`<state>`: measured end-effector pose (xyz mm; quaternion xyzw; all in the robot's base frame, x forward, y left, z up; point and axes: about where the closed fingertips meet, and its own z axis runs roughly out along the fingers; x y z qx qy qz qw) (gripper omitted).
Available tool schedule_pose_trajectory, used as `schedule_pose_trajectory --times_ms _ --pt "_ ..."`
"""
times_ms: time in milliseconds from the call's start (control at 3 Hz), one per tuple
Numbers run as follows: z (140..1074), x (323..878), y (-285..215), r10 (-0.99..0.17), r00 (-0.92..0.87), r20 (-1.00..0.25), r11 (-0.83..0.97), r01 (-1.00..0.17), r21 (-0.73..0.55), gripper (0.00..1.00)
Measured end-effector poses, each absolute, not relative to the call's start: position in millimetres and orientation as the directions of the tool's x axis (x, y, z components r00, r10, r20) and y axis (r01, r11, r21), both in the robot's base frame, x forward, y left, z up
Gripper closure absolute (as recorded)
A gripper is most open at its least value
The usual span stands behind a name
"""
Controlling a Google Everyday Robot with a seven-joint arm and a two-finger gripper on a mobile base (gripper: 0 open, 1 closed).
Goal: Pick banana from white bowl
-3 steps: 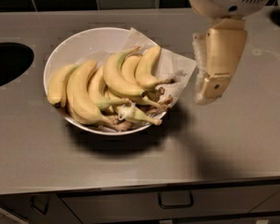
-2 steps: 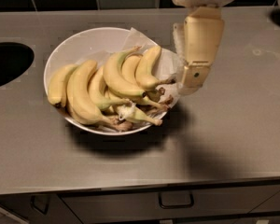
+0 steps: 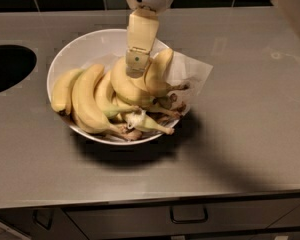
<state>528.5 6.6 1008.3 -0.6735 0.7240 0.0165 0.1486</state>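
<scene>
The white bowl (image 3: 85, 41) sits on the grey counter left of centre, lined with crumpled white paper (image 3: 192, 69) and holding several yellow bananas. The strongly curved banana (image 3: 123, 88) lies in the middle of the pile, with its stem running right toward the paper. My gripper (image 3: 135, 70) comes down from the top of the camera view, and its tip is right at the upper end of this banana, between it and a shorter banana (image 3: 159, 73) to the right. A long thick banana (image 3: 86, 103) and a stubby one (image 3: 63, 91) lie at the bowl's left.
A dark round opening (image 3: 5, 68) is set in the counter at the far left. A black tiled wall runs along the back. A drawer with a handle (image 3: 188, 216) is below the counter's front edge. Part of my arm (image 3: 292, 4) fills the top right corner.
My gripper has moved left from beside the bowl's right rim to over the bananas in the bowl's middle and has come down to them. The bananas have not moved.
</scene>
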Motion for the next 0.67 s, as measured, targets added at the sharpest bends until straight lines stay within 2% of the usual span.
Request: schedule_pose_trajectory --times_ms 333,667 --pt "1005.7 538.7 16.0 -0.953 -0.124 -0.275 0.175 -0.970 -0.171 0.00" --pt "1006.8 544.2 22.1 -0.949 -0.124 -0.290 0.183 -0.966 -0.185 0.00"
